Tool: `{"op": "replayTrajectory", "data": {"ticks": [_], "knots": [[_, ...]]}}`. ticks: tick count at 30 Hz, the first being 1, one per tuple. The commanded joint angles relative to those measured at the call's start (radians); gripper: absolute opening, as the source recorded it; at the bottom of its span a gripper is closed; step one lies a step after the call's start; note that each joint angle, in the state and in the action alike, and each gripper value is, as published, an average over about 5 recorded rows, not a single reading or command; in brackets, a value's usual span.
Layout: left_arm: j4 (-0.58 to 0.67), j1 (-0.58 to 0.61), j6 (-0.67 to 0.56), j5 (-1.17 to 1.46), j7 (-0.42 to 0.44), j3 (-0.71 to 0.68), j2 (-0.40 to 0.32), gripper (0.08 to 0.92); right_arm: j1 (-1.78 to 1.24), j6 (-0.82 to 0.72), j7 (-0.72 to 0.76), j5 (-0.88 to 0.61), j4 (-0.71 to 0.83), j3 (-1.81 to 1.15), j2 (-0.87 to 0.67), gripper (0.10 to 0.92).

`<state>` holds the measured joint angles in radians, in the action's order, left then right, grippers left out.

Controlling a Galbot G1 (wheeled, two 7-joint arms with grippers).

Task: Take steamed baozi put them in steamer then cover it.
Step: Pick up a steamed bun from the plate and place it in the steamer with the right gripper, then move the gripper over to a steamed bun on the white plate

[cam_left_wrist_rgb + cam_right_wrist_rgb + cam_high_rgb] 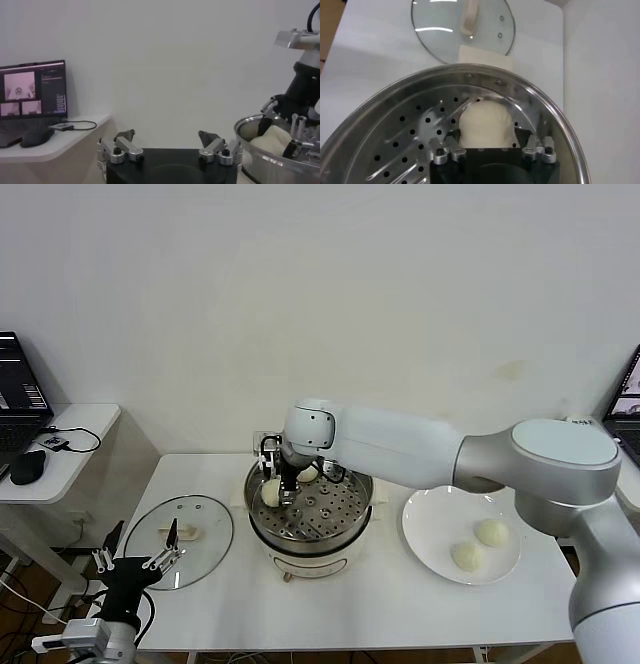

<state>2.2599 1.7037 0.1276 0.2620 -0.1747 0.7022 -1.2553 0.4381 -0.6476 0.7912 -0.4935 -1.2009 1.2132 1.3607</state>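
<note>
The right arm reaches across the robot's front toward its left, wrist bent downward, and its hand (279, 480) points straight down with the fingers (540, 150) spread apart. The left arm is parked low at the robot's left, its hand (140, 562) open, fingers (120, 148) splayed wide.

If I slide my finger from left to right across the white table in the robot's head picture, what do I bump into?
Round clear glass lid with a cream-white handle → shiny stainless-steel steamer pot with a holey tray → flat round white plate with two cream-white buns on it.
</note>
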Motion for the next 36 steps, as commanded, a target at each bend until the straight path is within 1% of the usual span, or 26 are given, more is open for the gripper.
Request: {"op": "replayTrajectory", "data": {"ticks": [1,11,17,20,25,29,33,36], "knots": [[0.004,-0.002,0.000,0.000,0.001,-0.002,-0.002,0.823,0.152,0.012,0.149,0.052,-0.120,0.010,-0.149,0.820],[0.006,0.002,-0.001,-0.009,0.000,-0.006,0.005,0.823,0.340,0.180,0.308,0.125,-0.382,0.091,-0.566,0.823],[-0.005,0.012,-0.008,-0.030,-0.002,-0.024,-0.001,0.823,0.303,0.253,0.366,0.258,-0.488,0.114,-0.831,0.823],[-0.008,0.020,-0.012,-0.038,-0.002,-0.027,-0.001,0.823,0.229,0.292,0.386,0.336,-0.518,0.083,-0.928,0.823],[-0.001,0.026,-0.011,-0.046,-0.002,-0.025,-0.002,0.823,-0.005,0.352,0.399,0.465,-0.528,-0.071,-1.040,0.823],[-0.008,0.035,-0.016,-0.056,-0.003,-0.025,-0.002,0.823,-0.289,0.370,0.394,0.547,-0.519,-0.295,-1.095,0.823],[-0.014,0.038,-0.018,-0.066,-0.004,-0.031,-0.006,0.823,-0.525,0.390,0.379,0.607,-0.498,-0.460,-1.101,0.823],[-0.019,0.035,-0.017,-0.071,-0.005,-0.033,-0.008,0.823,-0.608,0.408,0.361,0.640,-0.463,-0.526,-1.075,0.823]]}}
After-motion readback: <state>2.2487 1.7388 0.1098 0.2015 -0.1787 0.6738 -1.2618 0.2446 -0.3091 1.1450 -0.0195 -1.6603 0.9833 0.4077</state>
